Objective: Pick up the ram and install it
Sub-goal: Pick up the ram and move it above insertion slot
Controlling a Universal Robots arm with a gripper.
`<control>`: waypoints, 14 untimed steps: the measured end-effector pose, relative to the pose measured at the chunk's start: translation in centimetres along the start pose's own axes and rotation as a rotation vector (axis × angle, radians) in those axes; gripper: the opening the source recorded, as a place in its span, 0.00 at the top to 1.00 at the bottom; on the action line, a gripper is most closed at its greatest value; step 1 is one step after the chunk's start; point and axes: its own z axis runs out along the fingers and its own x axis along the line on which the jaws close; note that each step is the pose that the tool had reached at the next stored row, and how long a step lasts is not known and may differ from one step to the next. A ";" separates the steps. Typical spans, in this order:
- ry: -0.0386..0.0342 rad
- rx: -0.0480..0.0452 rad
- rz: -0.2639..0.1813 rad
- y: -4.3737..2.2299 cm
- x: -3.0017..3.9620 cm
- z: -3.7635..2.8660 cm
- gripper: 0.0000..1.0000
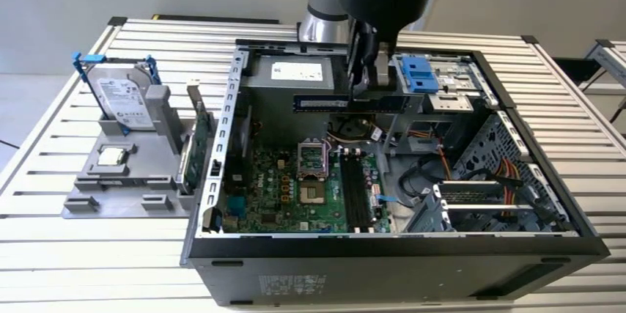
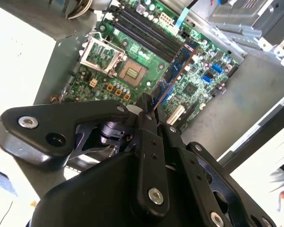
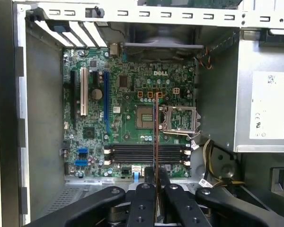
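The gripper (image 1: 366,91) is clamped on the ram (image 1: 323,102), holding the stick level in the upper middle of the exterior view, over the open computer case (image 1: 391,258). Below it lie the green motherboard (image 1: 284,196) and its dark memory slots (image 1: 354,196).

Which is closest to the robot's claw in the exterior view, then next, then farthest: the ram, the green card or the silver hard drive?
1. The ram, clamped in the gripper over the case.
2. The green card, standing outside the case, on the exterior view's left.
3. The silver hard drive, farther left again.
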 end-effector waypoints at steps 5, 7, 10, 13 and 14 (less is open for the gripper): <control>0.0003 -0.0007 0.001 -1.13 -0.02 0.01 1.00; 0.0002 -0.0010 0.001 -1.58 -0.03 0.01 1.00; 0.0003 -0.0012 0.003 -2.24 -0.03 0.02 1.00; 0.0003 -0.0010 0.008 -2.72 -0.03 0.02 1.00; 0.0003 -0.0010 0.011 -2.83 -0.03 0.02 1.00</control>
